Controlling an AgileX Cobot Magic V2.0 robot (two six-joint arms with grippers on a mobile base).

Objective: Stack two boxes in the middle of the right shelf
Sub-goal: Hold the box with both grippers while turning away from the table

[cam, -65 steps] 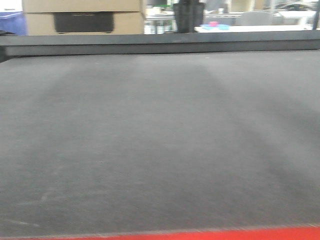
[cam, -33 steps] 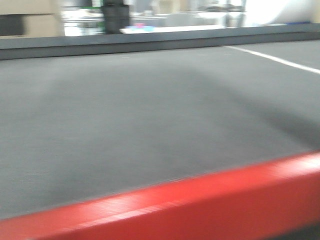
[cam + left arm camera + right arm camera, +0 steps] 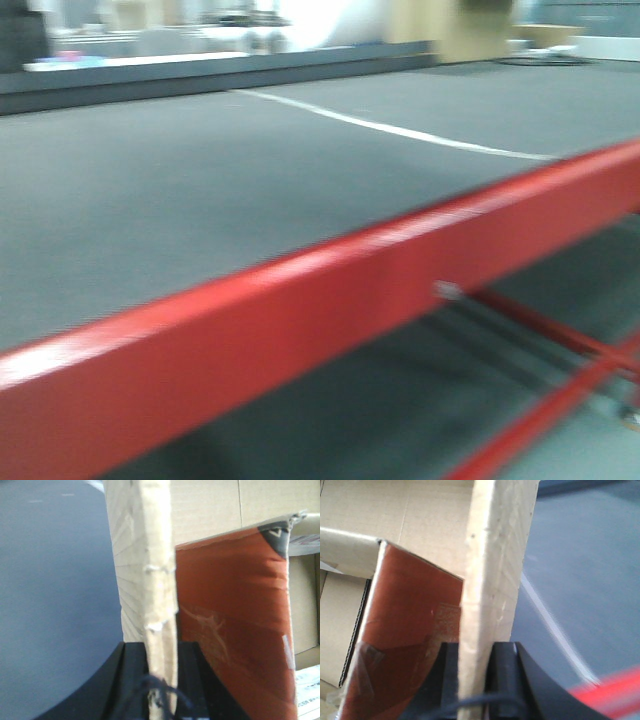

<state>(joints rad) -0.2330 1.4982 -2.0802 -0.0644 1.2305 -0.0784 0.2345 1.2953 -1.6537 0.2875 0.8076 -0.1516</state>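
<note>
Cardboard box (image 3: pixel 159 580) sits btw both grippers, held by its raw upright edges. Which of the two boxes it is, can't tell.

L wrist cam: L gripper (image 3: pixel 161 655) at 6 o'clock, black fingers (image 3: pixel 131 662) pinched tight on the edge, which runs up to 12. At 3 o'clock of that edge is a reddish-brown panel (image 3: pixel 230 615) w/ scuff marks, plain tan cardboard behind it. At 9 o'clock, grey surface (image 3: pixel 55 580).

R wrist cam: R gripper (image 3: pixel 476 655) also at 6 o'clock, clamped on a cardboard edge, no gap either side. Reddish-brown panel at 9 o'clock here, w/ clear tape (image 3: pixel 370 655) at its low corner. At 3 o'clock, grey surface w/ a white line (image 3: pixel 555 630); red blur at 5.

Front cam, blurred: red table rail (image 3: pixel 300 300) slants from 8 to 2 o'clock, grey table top (image 3: pixel 200 170) above it, w/ a white line toward 1 o'clock.
</note>
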